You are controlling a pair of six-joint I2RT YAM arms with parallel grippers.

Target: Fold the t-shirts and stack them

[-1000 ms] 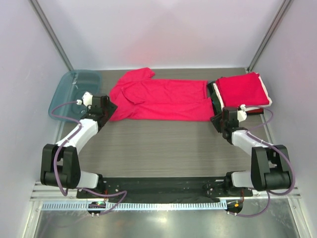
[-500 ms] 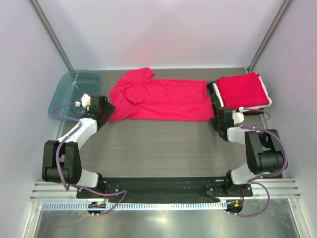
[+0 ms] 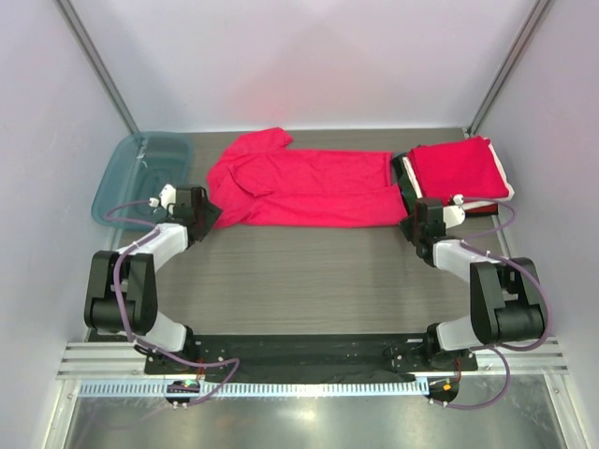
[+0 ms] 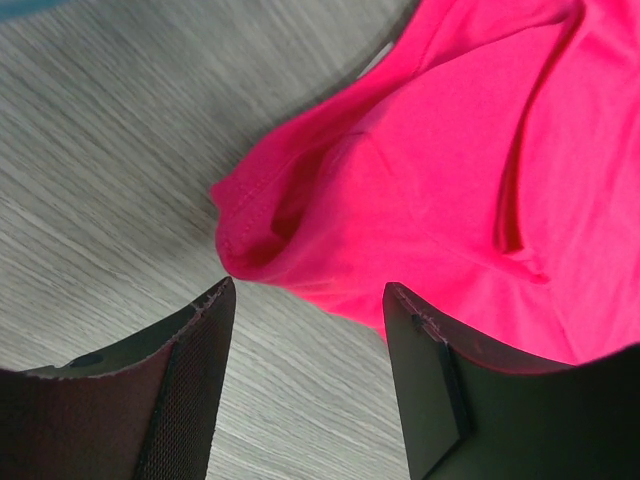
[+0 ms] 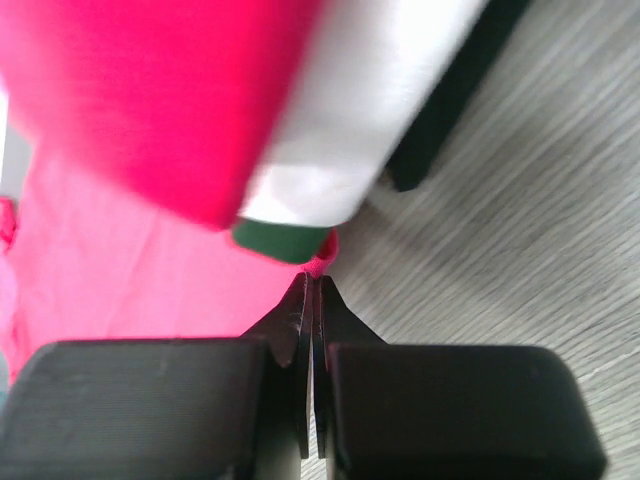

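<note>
A bright red t-shirt (image 3: 299, 187) lies spread flat across the far middle of the table. Its left corner (image 4: 260, 225) sits just ahead of my left gripper (image 4: 310, 292), which is open with only bare table between the fingers; in the top view this gripper (image 3: 201, 213) is at the shirt's lower left edge. My right gripper (image 5: 312, 282) is shut, its tips pinching the shirt's lower right corner (image 5: 325, 245); from above it (image 3: 412, 223) is at that corner. A folded stack (image 3: 459, 168) with a red shirt on top stands right beside it, showing white (image 5: 370, 120) and dark green (image 5: 285, 240) layers.
A translucent teal tray (image 3: 140, 173) stands at the far left, just behind my left arm. The folded stack nearly touches the right wall post. Grey wood-grain table (image 3: 299, 281) stretches between the shirt and the arm bases.
My right gripper has closed at the shirt's lower right corner. My left gripper has shifted slightly toward the shirt's lower left corner and stays open.
</note>
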